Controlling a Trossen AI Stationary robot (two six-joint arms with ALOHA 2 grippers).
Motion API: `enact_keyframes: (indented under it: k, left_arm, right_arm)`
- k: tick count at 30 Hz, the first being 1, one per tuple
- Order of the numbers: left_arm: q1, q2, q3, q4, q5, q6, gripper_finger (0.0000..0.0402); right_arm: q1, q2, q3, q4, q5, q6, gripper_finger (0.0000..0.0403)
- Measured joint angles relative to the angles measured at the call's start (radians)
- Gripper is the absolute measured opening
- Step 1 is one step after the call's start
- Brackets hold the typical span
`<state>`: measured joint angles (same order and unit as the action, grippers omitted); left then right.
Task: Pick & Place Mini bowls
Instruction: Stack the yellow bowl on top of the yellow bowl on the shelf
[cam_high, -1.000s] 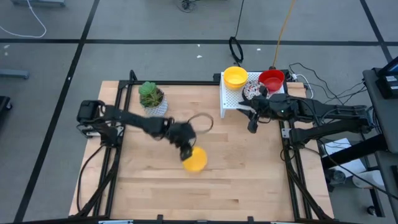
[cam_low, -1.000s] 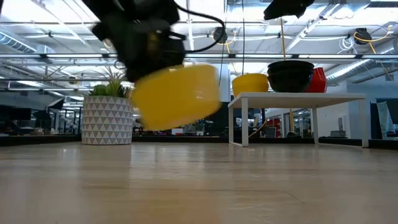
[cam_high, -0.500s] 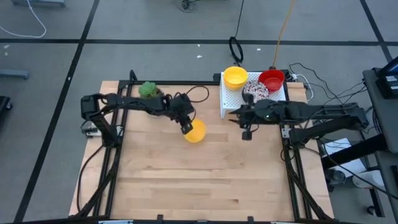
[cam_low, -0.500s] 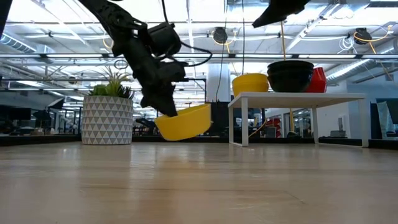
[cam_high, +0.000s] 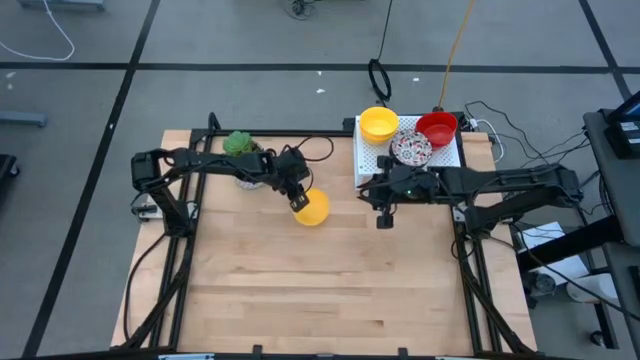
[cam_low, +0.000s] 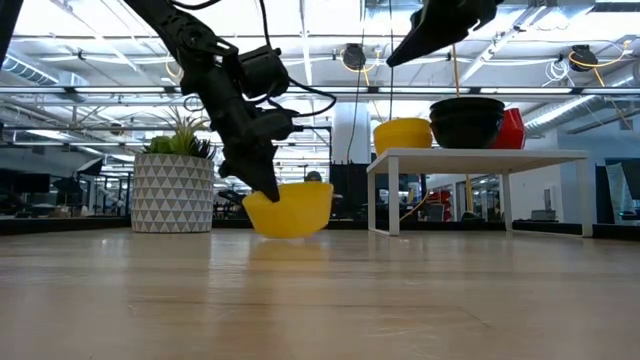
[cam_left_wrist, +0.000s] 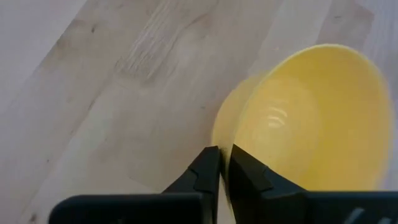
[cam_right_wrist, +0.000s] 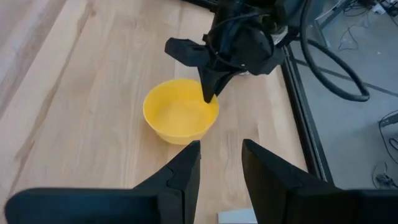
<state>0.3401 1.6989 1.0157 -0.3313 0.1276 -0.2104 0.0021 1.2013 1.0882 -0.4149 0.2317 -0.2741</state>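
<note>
The glossy yellow mini bowl (cam_high: 312, 208) has come down from mid-air and now sits on the wooden worktop (cam_high: 330, 290), toward the far edge near its middle, so this placement looks nearly done. The left pincer (cam_high: 299, 203) is clamped on its rim, arm angled down. The right pincer (cam_high: 385, 217), fingers apart, has advanced toward the bowl from the white rack (cam_high: 363, 160).

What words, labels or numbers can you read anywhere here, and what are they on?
None can be read: no text shows on the yellow bowl pinched at its rim by the left gripper, the bowls on the white rack, the plant pot or the open right gripper beside the rack.
</note>
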Motion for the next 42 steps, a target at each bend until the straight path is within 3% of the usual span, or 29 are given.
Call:
enact_keyframes:
  k: [9,14,18,24,33,42]
  left_arm:
    - [0.0,-0.003,0.0,-0.001,-0.015,-0.086,0.0122]
    - [0.003,-0.074,0.021,-0.054,-0.015,-0.077,0.0174]
    - [0.002,-0.173,0.086,-0.163,-0.015,-0.117,0.0198]
    - [-0.017,-0.357,0.164,-0.297,-0.009,-0.17,0.0201]
    - [-0.058,-0.642,0.17,-0.324,0.006,-0.217,0.0189]
    - [-0.088,-0.754,0.17,-0.324,-0.04,-0.248,0.0188]
  right_arm:
    - [0.0,0.012,0.0,0.0,-0.003,0.004,0.0125]
    - [0.0,0.046,0.0,0.02,-0.129,0.033,0.0145]
    - [0.011,0.129,-0.001,0.089,-0.157,0.056,0.0154]
    - [0.026,0.282,-0.001,0.153,-0.155,-0.051,0.0154]
    - [0.026,0.482,0.0,0.409,-0.155,-0.109,0.0157]
    - [0.02,0.626,0.014,0.506,-0.155,-0.142,0.0157]
